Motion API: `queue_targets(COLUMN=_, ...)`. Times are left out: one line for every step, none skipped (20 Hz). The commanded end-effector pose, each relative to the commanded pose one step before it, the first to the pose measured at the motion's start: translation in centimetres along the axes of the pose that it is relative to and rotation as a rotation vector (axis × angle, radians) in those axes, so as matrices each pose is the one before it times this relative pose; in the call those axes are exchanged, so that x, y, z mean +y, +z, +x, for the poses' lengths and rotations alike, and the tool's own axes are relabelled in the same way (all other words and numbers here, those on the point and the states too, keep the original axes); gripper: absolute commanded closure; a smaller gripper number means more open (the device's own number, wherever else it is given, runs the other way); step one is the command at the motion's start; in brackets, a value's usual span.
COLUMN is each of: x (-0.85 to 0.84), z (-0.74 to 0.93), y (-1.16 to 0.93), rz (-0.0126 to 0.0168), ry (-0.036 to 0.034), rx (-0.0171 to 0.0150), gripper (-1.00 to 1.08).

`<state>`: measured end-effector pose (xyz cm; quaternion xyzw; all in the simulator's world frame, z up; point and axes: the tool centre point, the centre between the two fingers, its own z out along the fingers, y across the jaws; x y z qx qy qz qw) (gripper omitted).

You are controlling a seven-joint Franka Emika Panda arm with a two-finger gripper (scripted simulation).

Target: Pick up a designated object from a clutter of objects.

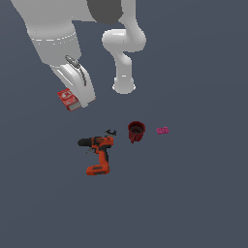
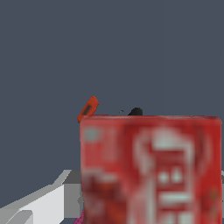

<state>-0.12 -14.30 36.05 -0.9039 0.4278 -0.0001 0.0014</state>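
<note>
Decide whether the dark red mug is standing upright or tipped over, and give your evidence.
Upright. In the exterior view the dark red mug shows its round open rim facing up, with its dark inside visible. It is not visible in the wrist view.

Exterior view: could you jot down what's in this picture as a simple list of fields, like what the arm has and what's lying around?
arm: white, reaching in from the top of the exterior view
held item: small red box with white print, at the arm's tip, fills the wrist view
fingers: hidden behind the arm, grip not visible
power drill: orange and black, lying on its side
mug: dark red, upright, at the drill's right in the exterior view
pink piece: tiny, just right of the mug in the exterior view
</note>
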Motion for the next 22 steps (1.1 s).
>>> queue_targets(x=1.215, z=1.601, y=-2.075, rz=-0.00164, ry=-0.00115, rx=-0.00018, gripper=1.08)
queue_targets(x=0.426, z=0.612, y=-0.739, rz=0.00000, ry=0.00000, rx=0.00000, gripper=1.08)
queue_targets(x=0.396, z=0.577, y=-0.692, rz=0.00000, ry=0.00000, rx=0.00000, gripper=1.08)
queue_targets(x=0.338, z=0.512, y=-0.649, rz=-0.00045, ry=-0.00015, rx=0.00050, gripper=1.08)
queue_targets(x=0.331, z=0.496, y=-0.586, rz=0.00000, ry=0.00000, rx=0.00000, gripper=1.08)
queue_targets(x=0.300, z=0.456, y=-0.535, rz=0.00000, ry=0.00000, rx=0.00000, gripper=1.08)
queue_targets(x=0.243, z=0.392, y=-0.499, rz=-0.00044, ry=-0.00019, rx=0.00050, gripper=1.08)
queue_targets(x=0.244, z=0.382, y=-0.443, rz=0.00000, ry=0.00000, rx=0.00000, gripper=1.08)
queue_targets(x=0.219, z=0.348, y=-0.402, rz=0.00000, ry=0.00000, rx=0.00000, gripper=1.08)
queue_targets(x=0.195, z=0.316, y=-0.362, rz=0.00000, ry=0.00000, rx=0.00000, gripper=1.08)
queue_targets(x=0.173, z=0.286, y=-0.325, rz=0.00000, ry=0.00000, rx=0.00000, gripper=1.08)
queue_targets(x=0.152, z=0.256, y=-0.290, rz=0.00000, ry=0.00000, rx=0.00000, gripper=1.08)
queue_targets(x=0.106, z=0.201, y=-0.272, rz=-0.00043, ry=-0.00016, rx=0.00052, gripper=1.08)
queue_targets(x=0.115, z=0.201, y=-0.225, rz=0.00000, ry=0.00000, rx=0.00000, gripper=1.08)
queue_targets(x=0.098, z=0.176, y=-0.196, rz=0.00000, ry=0.00000, rx=0.00000, gripper=1.08)
queue_targets(x=0.082, z=0.151, y=-0.167, rz=0.00000, ry=0.00000, rx=0.00000, gripper=1.08)
queue_targets(x=0.068, z=0.126, y=-0.139, rz=0.00000, ry=0.00000, rx=0.00000, gripper=1.08)
queue_targets(x=0.054, z=0.102, y=-0.113, rz=0.00000, ry=0.00000, rx=0.00000, gripper=1.08)
queue_targets(x=0.041, z=0.079, y=-0.087, rz=0.00000, ry=0.00000, rx=0.00000, gripper=1.08)
queue_targets(x=0.029, z=0.056, y=-0.062, rz=0.00000, ry=0.00000, rx=0.00000, gripper=1.08)
queue_targets(x=0.017, z=0.034, y=-0.037, rz=0.00000, ry=0.00000, rx=0.00000, gripper=1.08)
queue_targets(x=0.006, z=0.011, y=-0.012, rz=0.00000, ry=0.00000, rx=0.00000, gripper=1.08)
